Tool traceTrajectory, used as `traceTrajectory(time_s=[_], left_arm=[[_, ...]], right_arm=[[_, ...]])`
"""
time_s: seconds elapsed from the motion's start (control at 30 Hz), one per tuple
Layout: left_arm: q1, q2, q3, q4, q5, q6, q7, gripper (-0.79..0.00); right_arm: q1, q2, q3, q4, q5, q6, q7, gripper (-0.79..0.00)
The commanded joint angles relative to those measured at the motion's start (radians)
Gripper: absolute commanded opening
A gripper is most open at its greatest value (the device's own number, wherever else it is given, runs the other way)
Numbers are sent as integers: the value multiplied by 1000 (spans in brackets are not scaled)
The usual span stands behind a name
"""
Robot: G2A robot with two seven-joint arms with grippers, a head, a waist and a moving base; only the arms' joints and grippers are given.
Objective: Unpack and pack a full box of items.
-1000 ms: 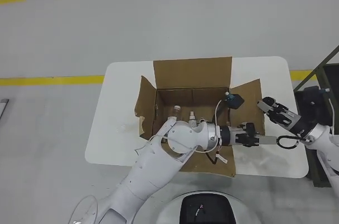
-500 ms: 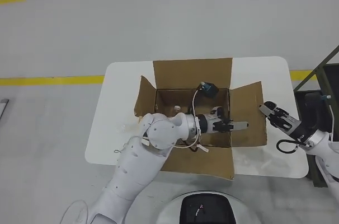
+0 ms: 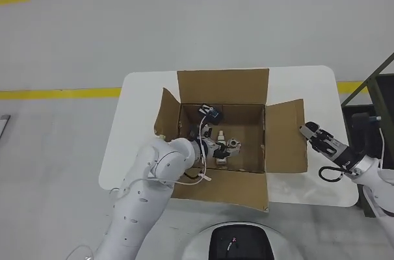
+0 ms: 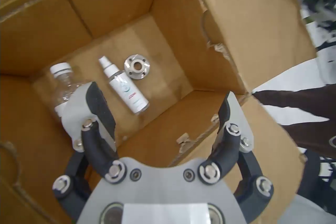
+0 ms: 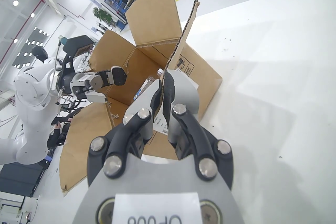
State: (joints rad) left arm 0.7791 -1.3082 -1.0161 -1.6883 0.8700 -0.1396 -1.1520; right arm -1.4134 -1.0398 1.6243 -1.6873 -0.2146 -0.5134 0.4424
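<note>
The open cardboard box [image 3: 223, 86] stands in the middle of the white table [image 3: 135, 136]. On its floor lie a clear bottle with a white cap [image 4: 61, 80], a white spray bottle [image 4: 123, 86] and a metal flange [image 4: 137, 67]. My left gripper [image 4: 160, 96] hangs open over the box's near left part, above the clear bottle, holding nothing; it is also seen at the box opening [image 5: 115, 76] and from above [image 3: 216, 149]. My right gripper [image 5: 164, 86] is shut on the edge of the box's right flap [image 5: 183, 33], at the table's right side [image 3: 309, 132].
All of the box's flaps [image 3: 285, 136] are folded outward. Bare white tabletop [image 5: 262, 64] lies to the right of the box and along its left. A yellow floor line [image 3: 54, 93] runs behind the table.
My left arm has swung from the box's right side across to its left, the gripper now over the items. The right flap has come down flatter, outward, with my right gripper on it.
</note>
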Motion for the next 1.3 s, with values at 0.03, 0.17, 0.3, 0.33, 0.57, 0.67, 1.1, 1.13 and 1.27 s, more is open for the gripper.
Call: traceTrajectory(time_s=[0.03, 0.17, 0.3, 0.33, 0.57, 0.67, 1.1, 1.13, 1.27], left_arm=[[-1, 1, 6, -1, 24, -6, -6, 0], [-1, 1, 6, -1, 24, -6, -6, 0], [-1, 1, 6, -1, 24, -6, -6, 0], [-1, 1, 6, -1, 24, -6, -6, 0], [-23, -2, 41, 52, 113, 29, -9, 0], [-59, -9, 75, 89, 181, 75, -44, 0], [-148, -35, 163, 206, 288, 143, -119, 0], [-148, -35, 163, 206, 288, 143, -119, 0], [-148, -35, 163, 206, 288, 143, -119, 0]], right_arm=[[-1, 0, -1, 4, -4, -3, -5, -785], [-2, 0, 2, 6, -5, -7, -12, -785], [-5, 1, 9, 6, 0, -13, -16, -785], [-6, 1, 11, 6, 0, -15, -15, -785], [-5, 3, 19, 8, 8, -22, -8, -785], [-4, 3, 22, 8, 10, -24, -5, -773], [-34, 8, 78, -45, -56, -86, -70, 0], [-43, 8, 89, -55, -72, -100, -88, 0], [-92, 6, 143, -97, -167, -139, -191, 0]])
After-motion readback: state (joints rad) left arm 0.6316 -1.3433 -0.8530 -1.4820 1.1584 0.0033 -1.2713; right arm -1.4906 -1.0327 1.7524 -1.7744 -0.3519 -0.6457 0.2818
